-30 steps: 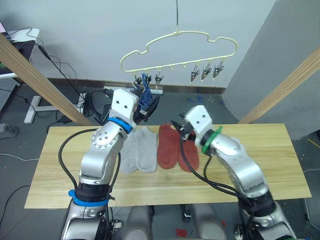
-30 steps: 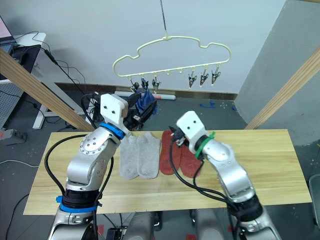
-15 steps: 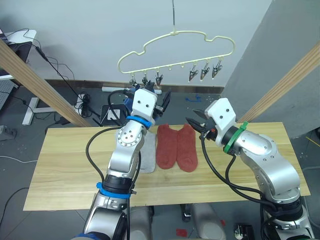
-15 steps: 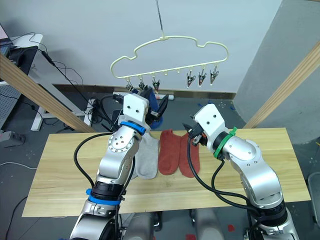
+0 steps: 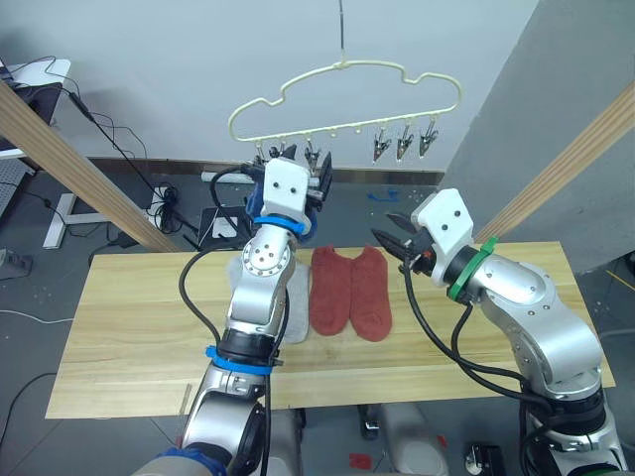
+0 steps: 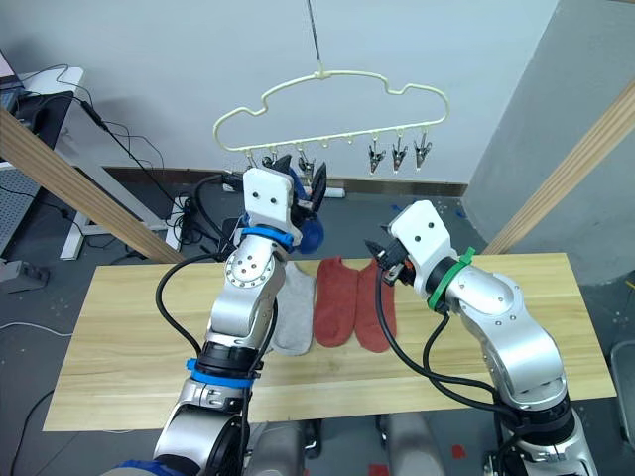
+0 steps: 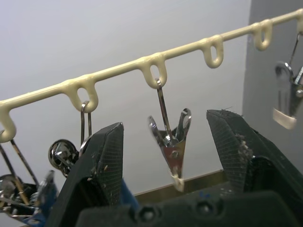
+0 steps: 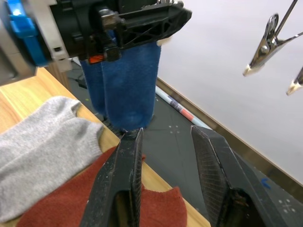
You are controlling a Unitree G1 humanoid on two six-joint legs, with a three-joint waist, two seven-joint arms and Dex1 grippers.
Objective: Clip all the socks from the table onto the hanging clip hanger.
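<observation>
The cream clip hanger hangs above the table. My left gripper is raised to its left clips and is open, with one metal clip hanging free between the fingers. Blue socks hang right beside and below that gripper. Two rust red socks lie side by side at the table's middle. The grey socks lie to their left, partly hidden by my left arm. My right gripper hovers open above the red socks, holding nothing.
Three bare metal clips hang at the hanger's right end. Slanted wooden poles stand at the left and at the right. Cables and a power strip lie on the floor behind the table.
My left gripper has swung right and up to the hanger's left clips. My right gripper has lifted up and to the right, off the red socks.
</observation>
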